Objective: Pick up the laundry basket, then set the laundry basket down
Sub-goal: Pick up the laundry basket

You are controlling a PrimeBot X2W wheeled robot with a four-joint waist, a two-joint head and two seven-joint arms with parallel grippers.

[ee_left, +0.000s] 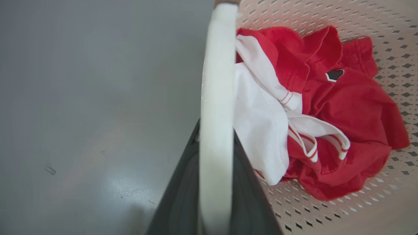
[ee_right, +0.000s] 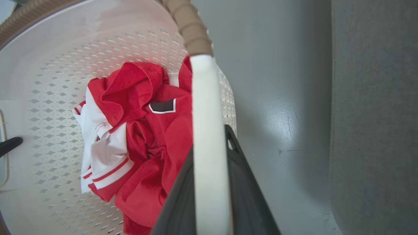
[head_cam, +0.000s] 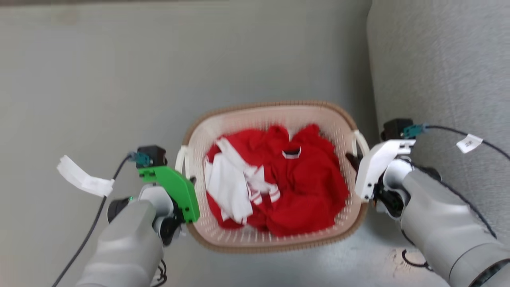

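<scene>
Both ends are gripped. The left gripper [ee_left: 215, 140] has its two dark fingers pressed on either side of the left handle [ee_left: 218, 65], and the right gripper [ee_right: 210, 143] pinches the right handle [ee_right: 204, 98] the same way. The basket [head_cam: 275, 248] sits squarely between the two grippers, with the clothes [head_cam: 287, 179] heaped inside. I cannot tell whether it is off the floor [head_cam: 99, 79].

The danger I see is slip. Each handle is a smooth, narrow white band held only by a pinch, so it could slide or pivot through the fingers if the arms jerk. If one gripper rises or drops ahead of the other, the basket tips towards the low side, the clothes slump that way, and the load swings. If the grippers pull apart or squeeze inward, the plastic could flex and a handle could pop free.

As for the surroundings, a couch [head_cam: 438, 79] stands just outboard of the right gripper, close enough for that forearm or its cable [head_cam: 458, 130] to brush it. Outboard of the left gripper there is open floor, apart from that arm's own cable [head_cam: 95, 217] and paper tag [head_cam: 83, 179].
</scene>
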